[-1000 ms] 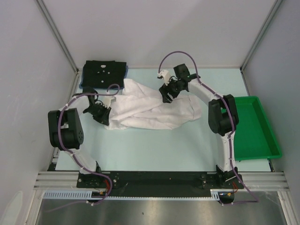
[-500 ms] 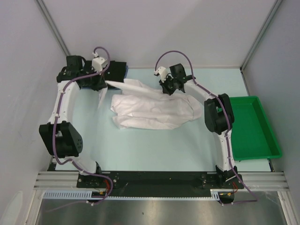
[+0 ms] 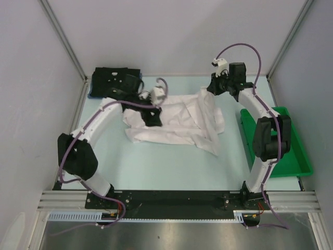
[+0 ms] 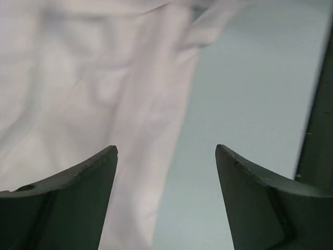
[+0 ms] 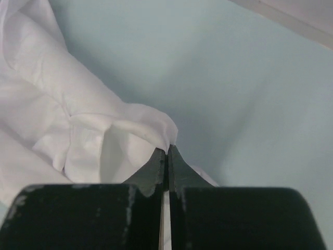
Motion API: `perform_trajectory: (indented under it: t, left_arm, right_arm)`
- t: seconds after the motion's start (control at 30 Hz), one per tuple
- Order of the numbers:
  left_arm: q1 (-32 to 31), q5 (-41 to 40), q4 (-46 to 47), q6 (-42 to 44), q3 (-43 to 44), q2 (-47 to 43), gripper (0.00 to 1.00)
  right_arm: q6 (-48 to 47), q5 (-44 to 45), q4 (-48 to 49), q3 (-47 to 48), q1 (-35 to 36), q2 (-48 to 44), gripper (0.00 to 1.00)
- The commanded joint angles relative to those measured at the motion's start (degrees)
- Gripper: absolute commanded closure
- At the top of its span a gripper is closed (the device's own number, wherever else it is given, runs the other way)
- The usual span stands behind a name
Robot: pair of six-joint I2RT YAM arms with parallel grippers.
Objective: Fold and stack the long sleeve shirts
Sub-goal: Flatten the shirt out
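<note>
The crumpled white shirt (image 3: pixel 179 127) lies mid-desk (image 3: pixel 156 161). The left tool (image 4: pixel 166 151) hovers over its left part, spread wide and empty. The right tool (image 5: pixel 167 148) pinches its far edge. The black shirt (image 3: pixel 115 80) lies far-left.

**Open lane at 6 o'clock, cloth and arms crowd the middle**

The white shirt (image 3: pixel 182 125) sprawls over the centre of the surface (image 3: pixel 171 164). A broad bare strip lies at 6 o'clock between it and the arm bases. A narrower one runs at 12 o'clock along the back wall (image 3: pixel 171 36).

The folded black shirt (image 3: pixel 115 82) fills the 10 o'clock corner. The left arm (image 3: pixel 96 119) slants across the 9 o'clock side.

At 3 o'clock the green tray (image 3: pixel 294 153) sits by the right wall (image 3: pixel 312 78), with the right arm (image 3: pixel 254 103) rising over its inner edge.

The left gripper (image 4: pixel 166 151) has its fingers wide apart, with cloth below at 9 o'clock and bare surface at 3 o'clock.
</note>
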Motion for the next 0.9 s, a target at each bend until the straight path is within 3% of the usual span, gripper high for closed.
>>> perform_trajectory:
  t: [0.0, 0.17, 0.4, 0.47, 0.5, 0.6, 0.73, 0.83, 0.87]
  left_arm:
    - [18.07, -4.58, 9.37, -3.74, 1.94, 5.25, 0.16]
    - [21.97, -17.58, 12.31, -0.17, 10.29, 20.17, 0.15]
    - [22.84, -21.46, 5.80, 4.95, 15.84, 29.60, 0.15]
    - [23.46, -21.39, 4.66, 5.39, 16.36, 30.49, 0.34]
    - [24.68, -19.82, 2.48, 5.13, 17.76, 29.53, 0.65]
    - [29.24, -11.85, 0.01, 3.55, 19.35, 21.40, 1.00]
    - [29.97, -3.64, -12.89, 15.53, 18.75, 6.82, 1.00]
    - [23.93, -2.39, -24.94, 25.82, 5.95, -4.95, 1.00]
    - [17.99, -3.88, -26.79, 27.69, -5.06, -7.71, 1.00]
  right_arm:
    - [3.15, -5.17, 3.45, -4.95, -0.86, -5.23, 1.00]
    - [2.89, -5.62, 2.57, -6.27, -1.39, -5.94, 1.00]
    - [4.21, -5.44, 2.57, -5.05, -2.27, -7.43, 1.00]
    - [4.47, -5.70, 2.31, -4.26, -2.44, -7.61, 1.00]
    - [4.47, -5.62, 2.22, -3.99, -2.53, -7.44, 1.00]
    - [4.91, -5.70, 1.60, -2.41, -2.88, -7.35, 1.00]
    - [5.79, -6.32, -0.15, -0.83, -4.02, -8.14, 1.00]
    - [3.61, -7.37, -4.09, -1.79, -5.34, -9.71, 1.00]
    - [2.98, -8.07, -5.16, -2.92, -5.69, -10.07, 1.00]
